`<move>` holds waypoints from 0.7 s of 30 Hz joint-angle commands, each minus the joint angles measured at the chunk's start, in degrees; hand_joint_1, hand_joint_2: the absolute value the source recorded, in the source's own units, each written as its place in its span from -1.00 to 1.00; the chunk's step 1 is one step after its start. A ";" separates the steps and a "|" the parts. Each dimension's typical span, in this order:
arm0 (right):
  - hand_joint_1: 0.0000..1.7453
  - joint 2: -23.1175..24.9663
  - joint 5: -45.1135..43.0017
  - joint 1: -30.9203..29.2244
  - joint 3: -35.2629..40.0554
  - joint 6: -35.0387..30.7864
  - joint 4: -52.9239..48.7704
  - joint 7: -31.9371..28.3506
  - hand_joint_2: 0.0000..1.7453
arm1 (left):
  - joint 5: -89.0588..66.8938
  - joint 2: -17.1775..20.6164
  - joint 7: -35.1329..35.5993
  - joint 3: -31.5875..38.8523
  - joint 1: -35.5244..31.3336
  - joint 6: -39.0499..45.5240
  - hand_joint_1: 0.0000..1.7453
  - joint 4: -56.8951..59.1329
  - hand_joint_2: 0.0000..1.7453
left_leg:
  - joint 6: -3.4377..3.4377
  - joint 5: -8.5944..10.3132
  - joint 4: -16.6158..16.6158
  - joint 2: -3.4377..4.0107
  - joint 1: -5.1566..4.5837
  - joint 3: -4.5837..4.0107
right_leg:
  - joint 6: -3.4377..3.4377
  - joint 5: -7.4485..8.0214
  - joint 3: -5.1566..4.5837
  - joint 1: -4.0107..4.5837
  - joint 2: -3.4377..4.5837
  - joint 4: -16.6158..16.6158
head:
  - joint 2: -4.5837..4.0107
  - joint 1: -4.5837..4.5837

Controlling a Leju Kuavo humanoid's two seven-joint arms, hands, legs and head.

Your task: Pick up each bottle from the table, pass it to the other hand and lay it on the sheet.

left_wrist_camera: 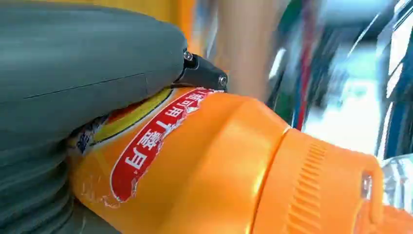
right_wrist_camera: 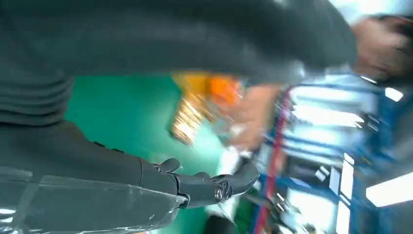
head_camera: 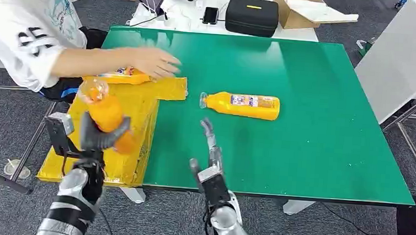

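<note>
Three orange bottles were in sight. The left hand point(head_camera: 100, 135) was raised above the yellow sheet point(head_camera: 139, 118) at the green table's point(head_camera: 316, 125) left edge, its fingers wrapped round one held bottle point(head_camera: 106, 113), which tilted with its clear end up and away from the robot. The right hand point(head_camera: 210, 153) reached over the table's near edge, palm sideways, fingers apart and stretched forward, holding nothing. Just beyond it a second bottle point(head_camera: 242, 105) lay on its side near the table's middle, cap toward the sheet. A third bottle point(head_camera: 124, 77) lay on the sheet's far part, beneath a person's hand point(head_camera: 155, 62).
</note>
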 commanded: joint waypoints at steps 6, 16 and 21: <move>-1.00 -4.31 -3.13 2.22 5.47 -4.95 -15.78 -0.50 -1.00 | -23.86 4.40 -0.79 1.52 -11.77 27.71 1.00 13.93 1.00 | 0.04 -0.08 0.00 -0.02 0.03 0.23 | -0.10 -0.08 0.28 0.06 -0.08 -0.04 | 0.00 0.02; -1.00 -4.82 -7.43 1.76 6.14 -5.95 -17.71 -0.50 -1.00 | -60.39 6.71 7.34 6.07 -17.52 31.70 1.00 29.76 1.00 | 0.03 -0.07 -0.04 0.06 0.03 0.26 | -0.09 -0.06 0.29 0.06 0.00 -0.07 | 0.00 0.02; -1.00 -4.99 -8.29 1.42 6.06 -4.37 -16.70 -0.50 -1.00 | -66.45 9.07 9.54 0.65 -18.80 26.33 1.00 36.47 1.00 | 0.04 -0.14 -0.01 0.05 0.07 0.33 | -0.13 -0.12 0.37 0.11 -0.05 -0.06 | 0.00 0.02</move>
